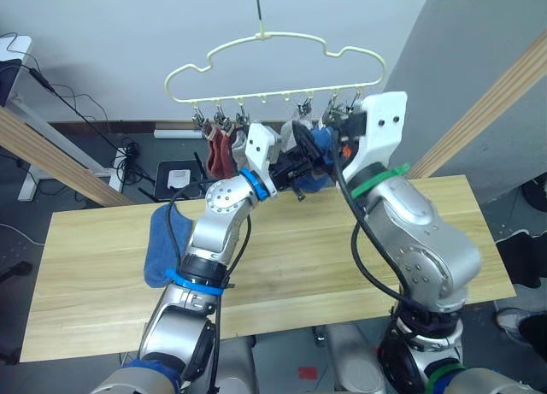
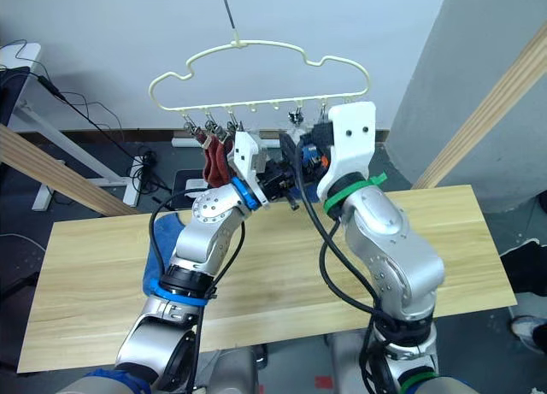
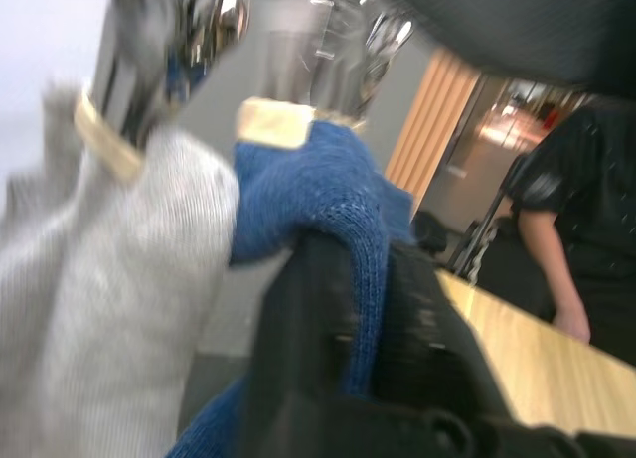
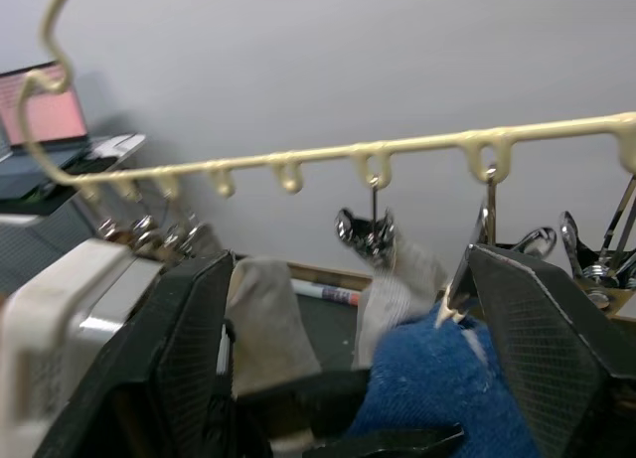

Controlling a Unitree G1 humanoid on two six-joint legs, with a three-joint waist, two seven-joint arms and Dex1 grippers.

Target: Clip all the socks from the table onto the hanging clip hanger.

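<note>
Both arms are up at the clip hanger [image 1: 273, 69] right now, which hangs by its hook above the far edge of the table [image 1: 342, 266]. My left gripper [image 3: 363, 309] has its two black fingers pinched shut on a blue sock [image 3: 333, 195], with the knit running down between them. In the left wrist view the top of that sock sits right at a metal clip [image 3: 343, 41], and a light grey sock [image 3: 109, 269] hangs from the clip just beside it, touching the blue one.

My right gripper [image 4: 348, 359] is spread wide open, fingers well apart, straddling the same blue sock from the other side, up just under the hanger's bottom bar. One finger sits right by the clip the sock is going into.

From the head cameras, the left end of the hanger already has two rust red socks [image 1: 220, 155] hanging side by side from the first clips. There's grey knit behind my left wrist too, though I can't tell how many grey socks are up there.

One more blue sock [image 1: 161, 244] lies on the table, draped over the left part near the far edge, partly hidden behind my left forearm.

A person in dark clothes [image 3: 581, 229] stands off past the table end.
</note>
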